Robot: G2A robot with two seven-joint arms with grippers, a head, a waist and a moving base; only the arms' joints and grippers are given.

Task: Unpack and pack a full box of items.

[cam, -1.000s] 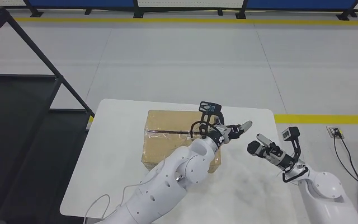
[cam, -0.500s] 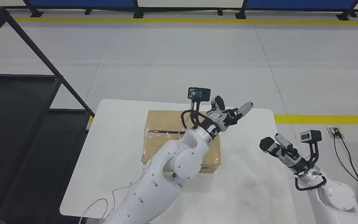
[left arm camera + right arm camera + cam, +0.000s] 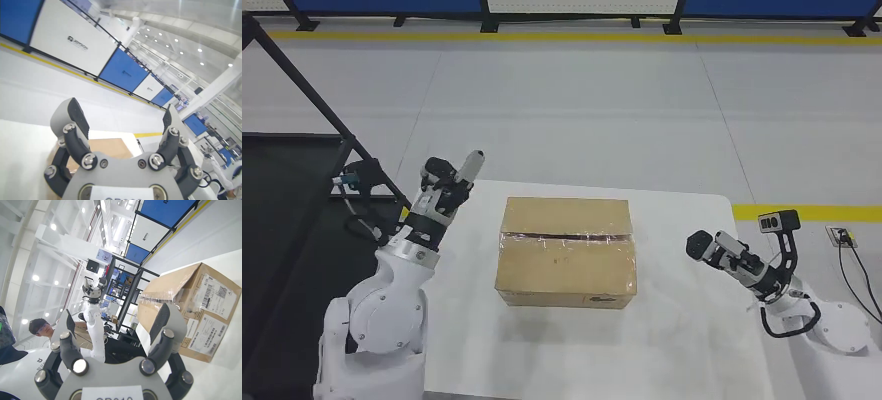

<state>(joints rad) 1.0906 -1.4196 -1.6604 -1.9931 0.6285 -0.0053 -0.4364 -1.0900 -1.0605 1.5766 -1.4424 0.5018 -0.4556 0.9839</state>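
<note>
A brown cardboard box (image 3: pixel 565 250) stands shut in the middle of the white table (image 3: pixel 682 340), its top seam sealed with clear tape. My left gripper (image 3: pixel 453 166) is open and empty, raised over the table's far left corner, well apart from the box. In the left wrist view the left gripper (image 3: pixel 122 117) points out over the floor, with a corner of the box (image 3: pixel 109 149) below it. My right gripper (image 3: pixel 704 244) is open and empty, off the box's right side. The right gripper (image 3: pixel 115 321) faces the box's (image 3: pixel 189 306) labelled end.
A black metal rack (image 3: pixel 312 160) stands just left of the table, close to the left arm. Bare table surface lies in front of the box and on both sides of it. A yellow line (image 3: pixel 807 212) crosses the floor at the right.
The left arm has swung from over the box's right end across to the table's far left corner. The right gripper drew back a little, then came closer to the box again. The box has not moved.
</note>
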